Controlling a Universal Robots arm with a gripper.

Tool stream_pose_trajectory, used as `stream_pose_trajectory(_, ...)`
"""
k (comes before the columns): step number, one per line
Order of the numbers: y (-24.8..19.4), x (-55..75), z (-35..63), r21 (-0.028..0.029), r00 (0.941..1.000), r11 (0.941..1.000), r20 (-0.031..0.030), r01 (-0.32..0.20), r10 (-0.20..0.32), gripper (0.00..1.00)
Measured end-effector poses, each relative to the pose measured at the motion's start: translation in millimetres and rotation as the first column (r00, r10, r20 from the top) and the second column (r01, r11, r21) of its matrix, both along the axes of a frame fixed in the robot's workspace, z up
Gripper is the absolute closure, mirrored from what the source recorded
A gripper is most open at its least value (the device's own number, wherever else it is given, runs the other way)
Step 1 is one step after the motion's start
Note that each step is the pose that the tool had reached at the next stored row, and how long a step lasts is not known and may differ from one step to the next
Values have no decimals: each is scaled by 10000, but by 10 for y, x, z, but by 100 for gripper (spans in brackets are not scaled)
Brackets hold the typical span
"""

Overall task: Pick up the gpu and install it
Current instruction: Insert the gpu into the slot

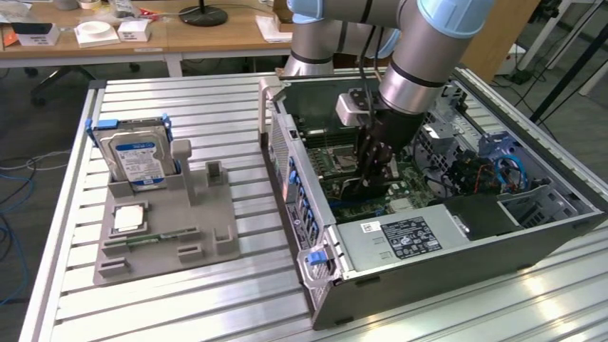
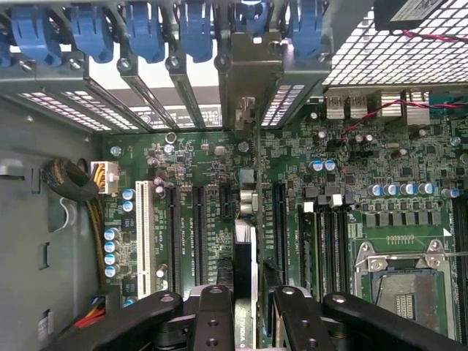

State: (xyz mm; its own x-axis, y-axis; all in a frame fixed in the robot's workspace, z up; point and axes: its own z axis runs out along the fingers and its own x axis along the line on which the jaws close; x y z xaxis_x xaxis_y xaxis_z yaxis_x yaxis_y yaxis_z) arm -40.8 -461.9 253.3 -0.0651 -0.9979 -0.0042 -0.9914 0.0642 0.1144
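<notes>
Install step, I judge: gripper (image 2: 246, 311) pinches gpu (image 2: 245, 252) edge-on, inside case (image 1: 456, 278), just above board slots (image 2: 278, 227). Seating calls for edge square over 1 slot, then a straight, even push.

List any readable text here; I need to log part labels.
Nothing reads clearly.
Label on the hard drive: too blurred to read.
Sticker on the power supply: too small to read.
Print on the motherboard: too small to read.
Edge print on the gpu: not legible.
</notes>
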Motion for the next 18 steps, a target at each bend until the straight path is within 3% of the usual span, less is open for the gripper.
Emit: stream_pose_trajectory(18,14,0,18,3,9999,9999,0,-102,102,74)
